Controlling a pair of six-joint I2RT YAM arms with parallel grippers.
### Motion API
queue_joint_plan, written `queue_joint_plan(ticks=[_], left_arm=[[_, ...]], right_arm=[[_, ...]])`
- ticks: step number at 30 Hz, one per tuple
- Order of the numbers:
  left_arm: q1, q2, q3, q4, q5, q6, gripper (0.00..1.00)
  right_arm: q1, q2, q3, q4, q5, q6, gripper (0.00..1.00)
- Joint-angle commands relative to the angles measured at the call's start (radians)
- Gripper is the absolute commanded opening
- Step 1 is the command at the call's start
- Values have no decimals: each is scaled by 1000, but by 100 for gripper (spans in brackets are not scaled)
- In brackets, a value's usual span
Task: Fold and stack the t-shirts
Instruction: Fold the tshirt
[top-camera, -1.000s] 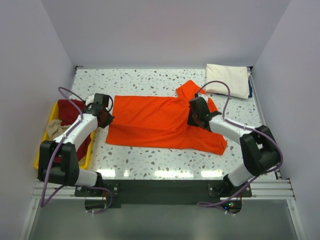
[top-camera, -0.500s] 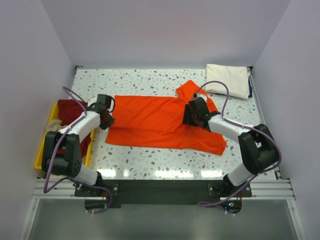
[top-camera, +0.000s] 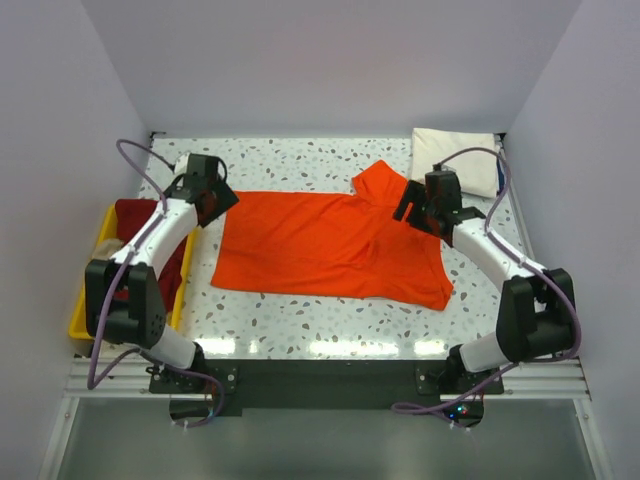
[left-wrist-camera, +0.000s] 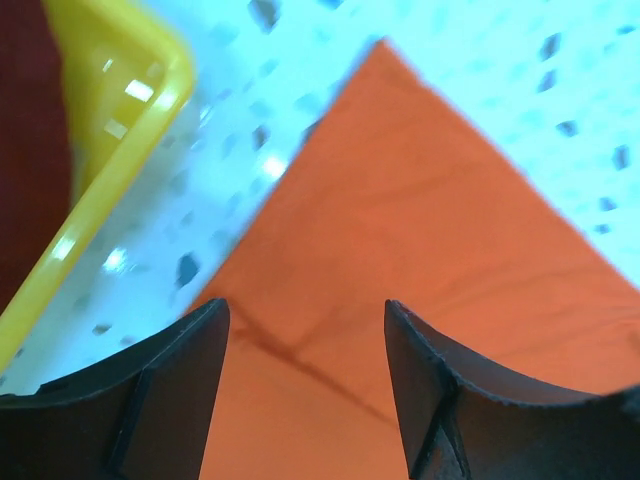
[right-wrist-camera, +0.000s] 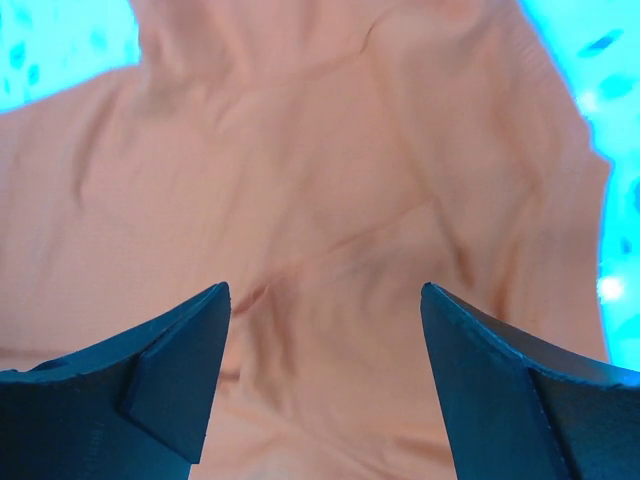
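Observation:
The bright orange t-shirt (top-camera: 325, 245) lies spread flat on the speckled table, one sleeve (top-camera: 378, 180) pointing to the back. My left gripper (top-camera: 222, 198) hovers open over its far-left corner; the left wrist view shows the orange cloth (left-wrist-camera: 420, 250) below the gripper (left-wrist-camera: 307, 320), with nothing between the jaws. My right gripper (top-camera: 407, 208) is open above the shirt's right shoulder, beside that sleeve. In the right wrist view the wrinkled shirt (right-wrist-camera: 330, 170) lies under the empty gripper (right-wrist-camera: 325, 300). A folded cream-white t-shirt (top-camera: 457, 160) rests at the back right. A dark red t-shirt (top-camera: 132, 214) lies in the tray.
A yellow plastic tray (top-camera: 77, 318) stands at the table's left edge; its corner (left-wrist-camera: 130, 140) shows close to the left gripper. White walls enclose the table on three sides. Purple cables loop from both arms.
Both grippers opened and let go of the orange shirt. The left one rose toward the far-left corner; the right one drew back and to the right, toward the sleeve.

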Motion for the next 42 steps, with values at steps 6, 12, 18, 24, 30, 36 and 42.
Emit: queue_joint_plan(ticks=[6,12,18,24,30,36,42], left_arm=[[-7,318,449,-12,5,69,62],[-7,542,653,-85,-66,49,55],[-8,688,761,-136,-118,17,52],[-19,731,770,-148,-148,-1,50],[-22,775,787,-157,-153,-11,47],[-22,806,785,-153,-152,-15,41],[-23,789,729,-130,-147,-12,24]], right_arm=[[-103,220,263,60,-86,-37,69],[-108,355,400,92,-126,-49,65],[-107,417,467,97,-132,-60,64],[-111,473,504,94,-135,-71,64],[-122,501,538,91,-142,-79,64],[-127,548,572,126,-162,-91,64],[-131,647,671,131,-164,-131,64]])
